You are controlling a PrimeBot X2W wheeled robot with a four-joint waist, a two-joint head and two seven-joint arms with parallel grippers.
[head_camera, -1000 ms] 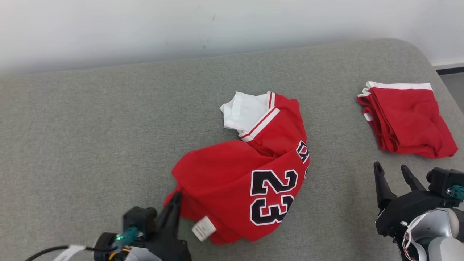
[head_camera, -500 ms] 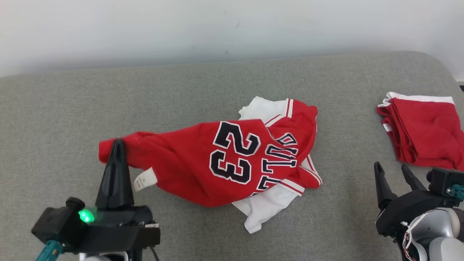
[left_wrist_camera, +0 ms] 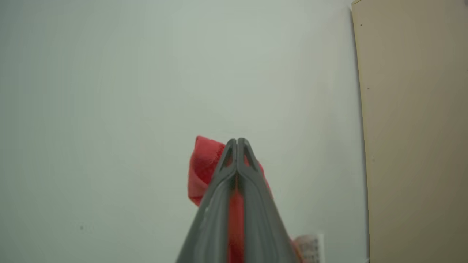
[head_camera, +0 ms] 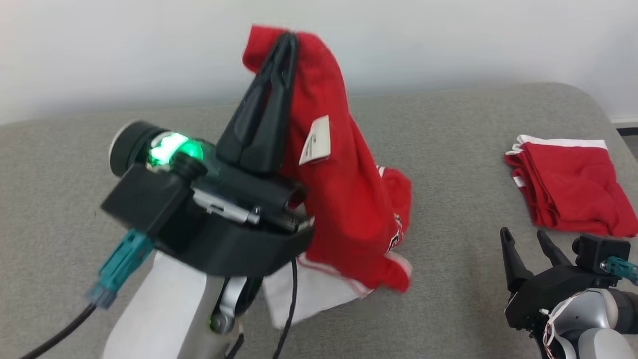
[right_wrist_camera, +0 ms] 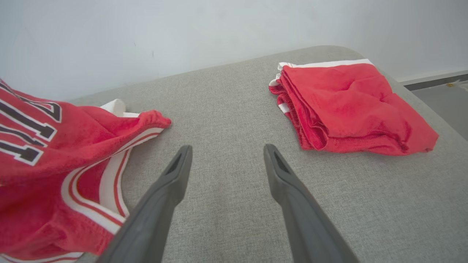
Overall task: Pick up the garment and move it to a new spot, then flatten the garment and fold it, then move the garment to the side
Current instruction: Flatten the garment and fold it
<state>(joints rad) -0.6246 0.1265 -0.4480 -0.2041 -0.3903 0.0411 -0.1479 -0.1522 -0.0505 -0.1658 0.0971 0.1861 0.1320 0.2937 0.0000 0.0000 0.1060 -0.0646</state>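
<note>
The grey upholstered surface (head_camera: 448, 149) spreads out beneath both grippers, with a pale wall (head_camera: 448, 40) rising beyond their fingertips. The red jersey (head_camera: 349, 209), the garment of the task, hangs from the left gripper (head_camera: 289, 37), whose two dark fingers are pinched tight on a bunched edge of the cloth at their very tips. From there the cloth drapes down along the right side of that gripper. Its lower part, trimmed in white, rests on the surface below and to the right of the gripper's body. In the left wrist view, a fold of red pokes out to the left of the pressed-together fingertips.

A folded red garment (head_camera: 573, 194) with a white band lies ahead of the right gripper (head_camera: 523, 233) and a little to its right, well apart from the jersey. The right gripper sits low over the surface, fingers spread wide with nothing between them, and the jersey's striped hem lies off to its left. A small white label (head_camera: 315, 140) hangs on the jersey just right of the left gripper's fingers.
</note>
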